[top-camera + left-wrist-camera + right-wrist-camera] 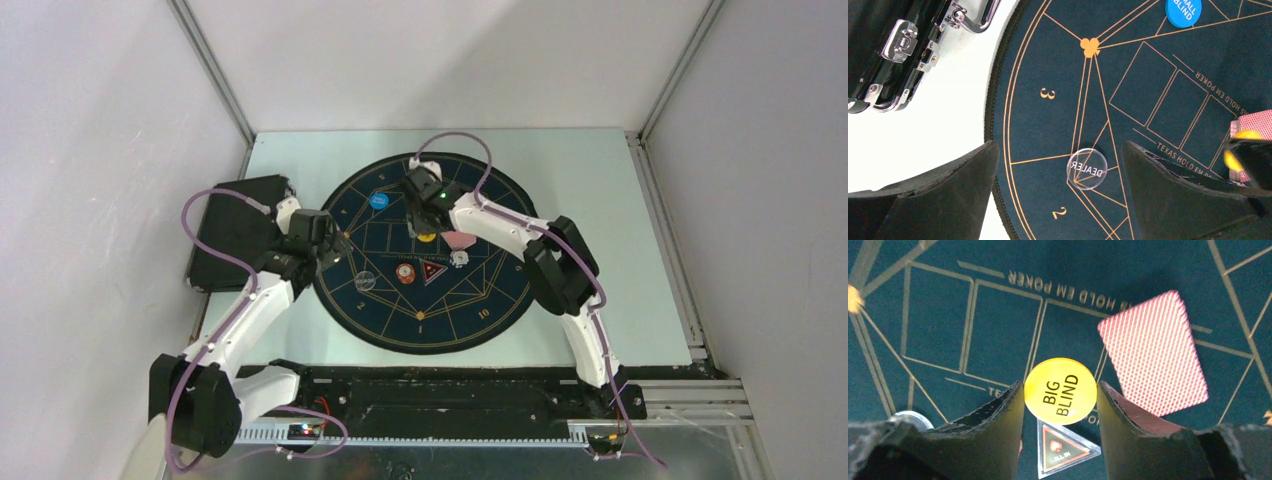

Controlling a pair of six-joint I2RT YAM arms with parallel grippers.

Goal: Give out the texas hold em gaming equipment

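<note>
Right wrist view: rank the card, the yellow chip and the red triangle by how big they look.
1. card
2. yellow chip, though it may sit nearer the camera
3. red triangle, partly hidden behind the chip, so its rank is unsure

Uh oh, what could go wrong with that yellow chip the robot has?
The yellow Big Blind chip is pinched only by its thin edges between the right jaws, so it could slip out. The pink-backed card lies right beside one jaw and might get bumped. The red triangular token is close too.
</note>
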